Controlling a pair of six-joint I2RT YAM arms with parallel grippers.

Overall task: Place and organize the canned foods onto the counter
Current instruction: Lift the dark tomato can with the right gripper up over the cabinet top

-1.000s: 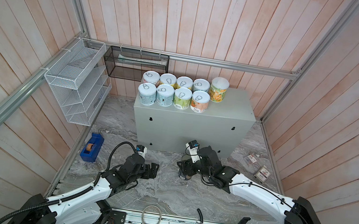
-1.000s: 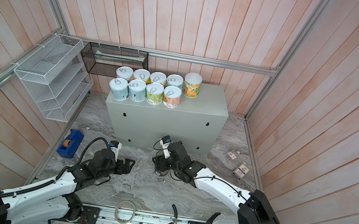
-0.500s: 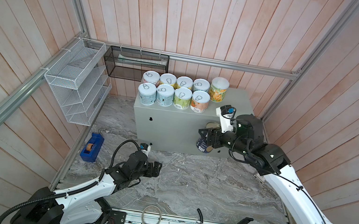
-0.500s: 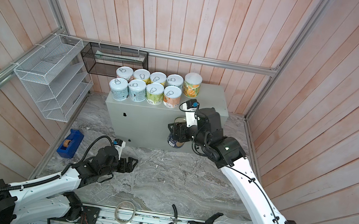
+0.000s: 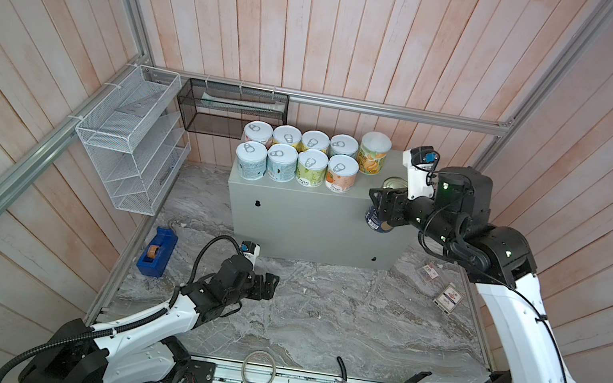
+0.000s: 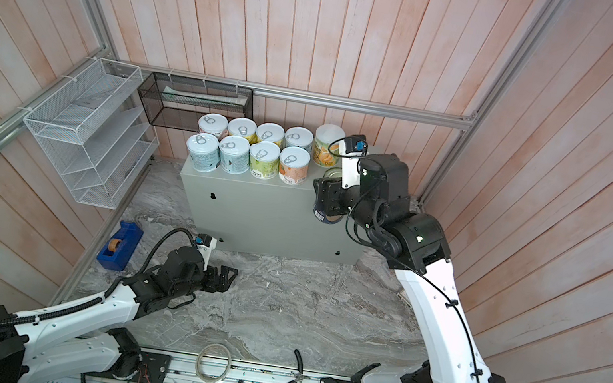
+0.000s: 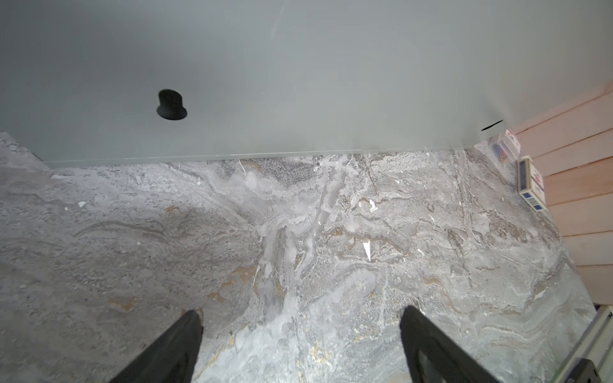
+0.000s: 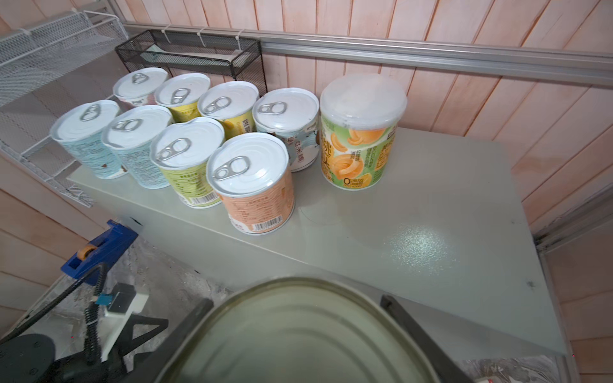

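Right hand was clenched around the dark navy can, one finger on each side of it, and held it roughly upright in the air by the front right corner of the tabletop; I could not tell whether its base was over the top or just off the front edge. Nine of the canned foods were already up there: eight short cans stood in two tidy rows of four, packed together on the left part of the top, and the white-lidded can stood upright just beside the right end of the back row. Left hand was released, its fingers spread wide with nothing between them, low over the marble surface in front of the tabletop and well apart from every can. I saw no other can down on the marble in both top views, only a blue tape dispenser near its left edge and two small boxes near its right edge. So I judged the job nearly finished: the navy can looked like the last one, and what remained was to set it down in the open spot beside the orange-labelled can at the right end of the front row, let go, and pull the arm clear without nudging the rows.
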